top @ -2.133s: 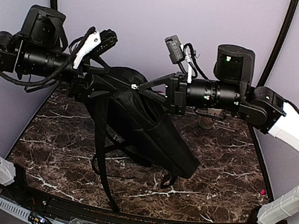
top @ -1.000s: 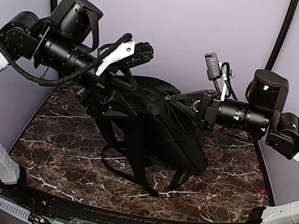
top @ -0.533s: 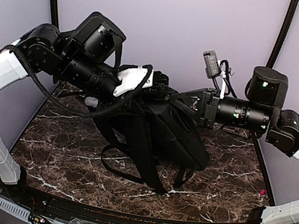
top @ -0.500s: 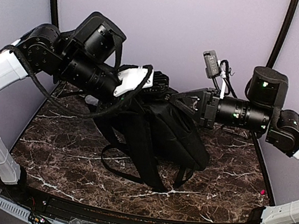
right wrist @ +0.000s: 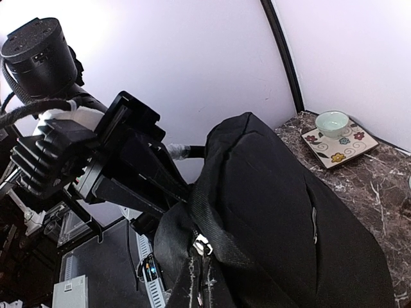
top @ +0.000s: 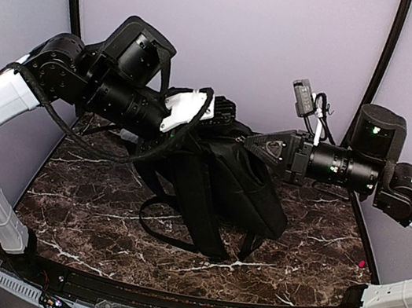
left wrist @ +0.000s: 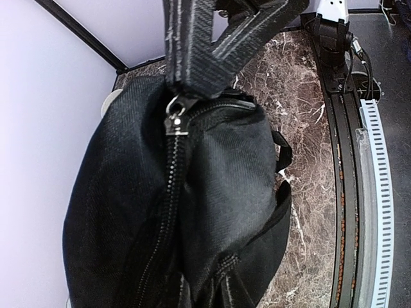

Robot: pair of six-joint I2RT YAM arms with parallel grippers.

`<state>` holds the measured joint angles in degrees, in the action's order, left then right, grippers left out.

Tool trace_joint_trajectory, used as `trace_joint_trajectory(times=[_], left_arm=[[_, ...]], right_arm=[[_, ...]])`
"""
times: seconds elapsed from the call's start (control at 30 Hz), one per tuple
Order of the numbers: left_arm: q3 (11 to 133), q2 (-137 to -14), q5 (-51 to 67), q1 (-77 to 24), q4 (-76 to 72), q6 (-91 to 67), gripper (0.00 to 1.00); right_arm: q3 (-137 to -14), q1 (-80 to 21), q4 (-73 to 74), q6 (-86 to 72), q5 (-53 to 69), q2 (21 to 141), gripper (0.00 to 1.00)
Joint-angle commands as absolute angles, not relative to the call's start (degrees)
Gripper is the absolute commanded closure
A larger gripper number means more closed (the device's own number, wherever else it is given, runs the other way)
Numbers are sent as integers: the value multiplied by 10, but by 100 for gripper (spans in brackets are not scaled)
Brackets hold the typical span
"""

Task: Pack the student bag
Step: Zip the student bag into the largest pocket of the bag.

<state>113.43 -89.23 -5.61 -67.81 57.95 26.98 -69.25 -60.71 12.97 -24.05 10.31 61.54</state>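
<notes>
Status: the student bag (top: pixel 221 181) is held up off the marble table (top: pixel 319 238) between the two arms. Its lower end rests on the marble and its straps (top: pixel 176 232) trail onto the marble.

Left gripper (left wrist: pixel 186 83): the jaws are drawn together on the fabric at the top of the bag, away from the zipper slider (left wrist: pixel 173 120).

Right gripper (right wrist: pixel 199 273): clamped tight on the zipper's small metal pull.

The zipper track (left wrist: pixel 164 212) is seen closed along its visible length, so the bag is judged not yet opened. Nothing is seen going into it. A flowered plate (right wrist: pixel 343 151) with a small bowl (right wrist: pixel 332 120) sits by the far corner. Opening and all of the packing remain.
</notes>
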Motion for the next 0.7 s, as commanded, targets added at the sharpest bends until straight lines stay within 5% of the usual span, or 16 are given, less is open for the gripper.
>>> trace_joint_trajectory(times=[0.0,0.67], left_arm=[[1144,-869,-103,-676,560,248,100],[1093,-807,-111,-672,510,214,100]], right_arm=[[-666,-605,104,-265,87,583,100],[-546,-604,122,-318,38,544,100]])
